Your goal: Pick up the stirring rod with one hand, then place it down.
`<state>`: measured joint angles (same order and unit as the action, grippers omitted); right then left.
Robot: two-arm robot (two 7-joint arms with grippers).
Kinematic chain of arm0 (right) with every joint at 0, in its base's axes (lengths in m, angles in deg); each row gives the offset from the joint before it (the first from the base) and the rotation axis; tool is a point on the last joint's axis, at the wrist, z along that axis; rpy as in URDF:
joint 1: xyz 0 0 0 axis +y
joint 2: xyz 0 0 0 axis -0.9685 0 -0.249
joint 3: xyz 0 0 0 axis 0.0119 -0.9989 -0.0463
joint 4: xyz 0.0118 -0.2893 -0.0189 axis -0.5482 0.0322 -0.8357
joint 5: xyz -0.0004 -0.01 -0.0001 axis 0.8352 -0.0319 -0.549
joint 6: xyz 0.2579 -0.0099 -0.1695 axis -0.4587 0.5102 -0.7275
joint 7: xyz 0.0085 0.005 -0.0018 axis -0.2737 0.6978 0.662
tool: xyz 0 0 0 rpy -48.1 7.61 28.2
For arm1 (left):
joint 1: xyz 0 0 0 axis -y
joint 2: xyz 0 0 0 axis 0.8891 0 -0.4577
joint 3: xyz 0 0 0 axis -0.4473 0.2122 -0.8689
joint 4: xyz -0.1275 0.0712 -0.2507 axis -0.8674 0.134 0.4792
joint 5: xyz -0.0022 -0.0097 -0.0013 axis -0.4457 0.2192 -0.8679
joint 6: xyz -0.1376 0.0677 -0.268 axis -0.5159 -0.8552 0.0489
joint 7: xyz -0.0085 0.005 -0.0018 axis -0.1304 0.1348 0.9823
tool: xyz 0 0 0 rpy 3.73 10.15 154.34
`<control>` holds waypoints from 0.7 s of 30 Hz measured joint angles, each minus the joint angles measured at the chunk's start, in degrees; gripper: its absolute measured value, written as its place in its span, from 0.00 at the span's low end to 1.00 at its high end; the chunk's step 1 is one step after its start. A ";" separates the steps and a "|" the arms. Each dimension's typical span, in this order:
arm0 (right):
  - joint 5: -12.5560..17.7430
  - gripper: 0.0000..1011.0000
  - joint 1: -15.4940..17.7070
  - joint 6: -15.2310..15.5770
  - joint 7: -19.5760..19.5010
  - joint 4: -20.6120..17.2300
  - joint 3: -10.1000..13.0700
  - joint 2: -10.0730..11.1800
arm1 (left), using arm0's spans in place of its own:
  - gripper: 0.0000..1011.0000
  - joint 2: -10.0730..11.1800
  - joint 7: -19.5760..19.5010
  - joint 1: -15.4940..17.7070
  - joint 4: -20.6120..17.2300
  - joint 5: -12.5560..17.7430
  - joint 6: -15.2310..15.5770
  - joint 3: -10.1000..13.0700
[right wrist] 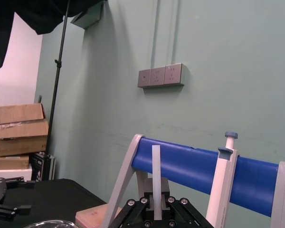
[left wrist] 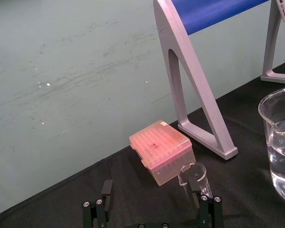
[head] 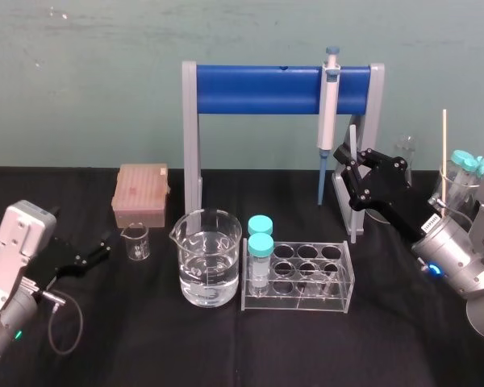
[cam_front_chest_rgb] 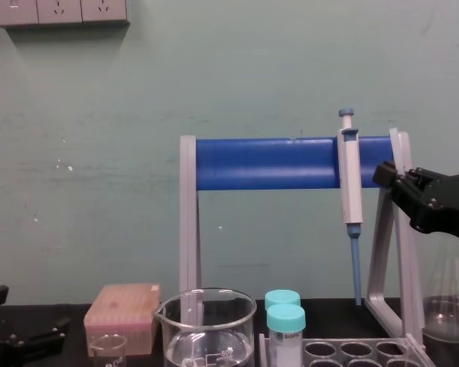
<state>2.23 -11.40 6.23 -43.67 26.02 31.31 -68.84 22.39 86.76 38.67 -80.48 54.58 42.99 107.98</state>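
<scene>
Right hand clamps stirring rod upright near its top; left hand parked, splayed.

Logged beaker as clear, glossy glass; tube rack as transparent smooth plastic; tablecloth as matt black cloth; stirring rod as smooth, whitish-translucent.

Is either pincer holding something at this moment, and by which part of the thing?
The right pincer holds the stirring rod upright, gripping it in its upper half. The left pincer is open and holds nothing.
</scene>
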 joint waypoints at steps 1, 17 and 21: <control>0.00 0.07 0.00 0.00 0.00 0.00 0.00 0.00 | 0.99 0.00 0.00 0.00 0.00 0.00 0.00 0.00; 0.00 0.07 0.00 0.00 0.00 0.00 0.00 0.00 | 0.99 0.00 0.00 0.00 0.00 0.00 0.00 0.00; 0.00 0.07 0.00 0.00 0.00 0.00 0.00 0.00 | 0.99 0.00 0.00 0.00 0.00 0.00 0.00 0.00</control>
<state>2.23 -11.40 6.23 -43.67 26.02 31.30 -68.84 22.39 86.76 38.67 -80.48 54.58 42.99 107.98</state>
